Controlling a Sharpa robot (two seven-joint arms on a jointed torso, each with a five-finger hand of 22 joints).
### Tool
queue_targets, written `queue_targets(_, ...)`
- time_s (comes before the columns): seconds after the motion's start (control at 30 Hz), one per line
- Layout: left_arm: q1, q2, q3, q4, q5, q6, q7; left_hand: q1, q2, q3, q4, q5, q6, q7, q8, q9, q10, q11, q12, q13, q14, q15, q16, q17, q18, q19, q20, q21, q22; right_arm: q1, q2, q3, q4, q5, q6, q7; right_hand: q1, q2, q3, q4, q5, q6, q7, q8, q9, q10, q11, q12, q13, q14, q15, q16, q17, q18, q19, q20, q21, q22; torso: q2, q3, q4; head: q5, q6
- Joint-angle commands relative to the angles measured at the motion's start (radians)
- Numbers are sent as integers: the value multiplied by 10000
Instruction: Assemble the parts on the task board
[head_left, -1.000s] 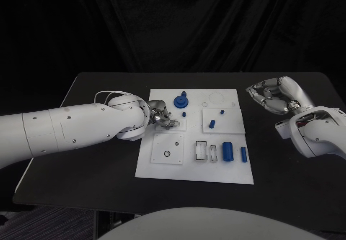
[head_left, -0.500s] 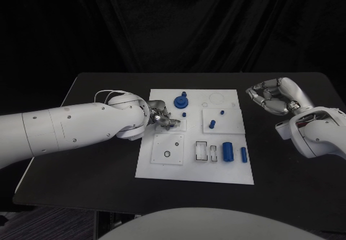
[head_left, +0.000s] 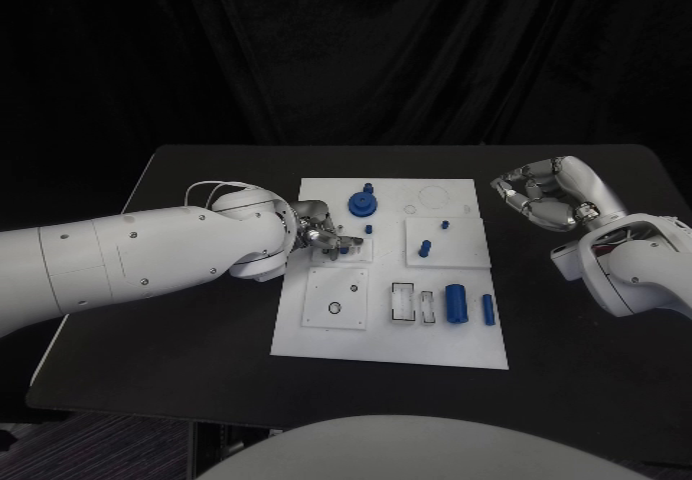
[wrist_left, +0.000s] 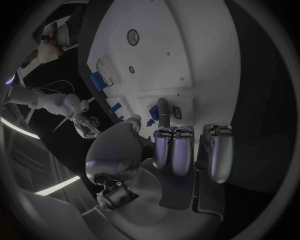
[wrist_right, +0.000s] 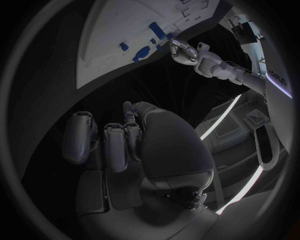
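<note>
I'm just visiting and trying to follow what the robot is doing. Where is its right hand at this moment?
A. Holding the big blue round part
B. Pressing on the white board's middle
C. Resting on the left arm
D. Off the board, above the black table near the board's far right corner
D. In the head view the right hand sits over the black table, off the task board, fingers curled, holding nothing.

Head camera looks down; both wrist cameras, behind their hands, share the task board (head_left: 389, 330).

Dim light throughout, black surroundings, and strong fisheye bending at both wrist views' rims.
</note>
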Motion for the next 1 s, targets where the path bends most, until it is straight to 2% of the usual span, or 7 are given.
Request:
queue_targets(0.03, -50, -173, -28, 141, -112, -894, 391, -83, 198, -421, 1, 2, -158, -62, 564, 627, 1024, 43, 36, 2634, 1074, 40, 27, 2634, 71, 363, 47, 1, 1609, -29, -46, 7, 35, -67, 23, -157, 95, -26, -20, -51, 33, -88, 9, 32, 12, -3, 48, 13, 605, 611, -63, -24, 1127, 104, 60, -12, -9, 1456, 4, -5, 2, -9, 2)
queue_targets(0.27, -29, -619, -26, 459, -221, -1847, 860, 156, 528, -1209, 6, 412, -450, -202, 1689, 1924, 1024, -107, 36, 2634, 1074, -82, 27, 2634, -18, 591, -56, 186, 1941, -27, -135, 7, 103, -68, -56, -119, 94, -35, -16, -59, 53, -102, 15, 27, 11, 2, 51, 17, 608, 619, -62, -4, 1151, 97, 72, -12, 16, 1467, 6, -6, 7, 9, 2)
queue_targets(0.4, 28, -855, -26, 592, -157, -2121, 1189, 310, 685, -1471, 2, 566, -455, -273, 2033, 2276, 1024, -162, 36, 2634, 1074, -129, 27, 2634, -61, 695, -105, 282, 2098, -26, -165, 8, 123, -68, -95, -117, 94, -35, -16, -59, 53, -102, 15, 27, 11, 2, 51, 17, 608, 619, -62, -4, 1151, 97, 72, -12, 16, 1467, 12, -11, 1, 36, 2)
queue_targets(0.7, 196, -1158, -26, 702, 345, -2027, 1465, 776, 834, -1716, -13, 869, -562, -323, 2276, 2573, 1024, -204, 36, 2634, 1074, -167, 27, 2634, -81, 743, -147, 325, 2176, -25, -197, 8, 150, -68, -136, -113, 94, -35, -16, -59, 53, -102, 15, 27, 11, 2, 51, 17, 608, 619, -62, -4, 1151, 97, 72, -12, 16, 1467, -8, 17, 7, 56, 2)
queue_targets(0.8, 255, -1211, -26, 678, 383, -1816, 1399, 1301, 906, -1777, -34, 1344, -651, -343, 2354, 2693, 1024, -222, 36, 2634, 1074, -184, 27, 2634, -90, 763, -165, 343, 2210, -25, -213, 9, 157, -68, -140, -120, 98, -42, -12, -69, 67, -105, 15, 28, 11, -4, 51, 12, 599, 619, -61, -4, 1151, 95, 77, -12, 24, 1471, -7, 10, 18, 57, 2)
queue_targets(0.93, 395, -1239, -26, 535, 410, -1289, 1083, 1691, 936, -1815, -60, 1553, -725, -346, 2367, 2741, 1024, -227, 36, 2634, 1074, -190, 27, 2634, -91, 767, -172, 345, 2219, -24, -233, 9, 167, -68, -144, -129, 98, -42, -12, -69, 67, -105, 15, 28, 11, -4, 51, 12, 599, 619, -61, -4, 1151, 95, 77, -12, 24, 1471, -7, 8, 16, 98, 2)
queue_targets(1.0, 488, -1214, -26, 396, 417, -930, 796, 2152, 948, -1798, -132, 1927, -833, -336, 2262, 2699, 1024, -215, 36, 2634, 1074, -184, 27, 2634, -80, 742, -173, 318, 2186, -24, -238, 9, 170, -68, -148, -116, 98, -42, -12, -69, 67, -105, 15, 28, 11, -4, 51, 12, 599, 619, -61, -4, 1151, 95, 77, -12, 24, 1471, -3, 6, 11, 128, 2)
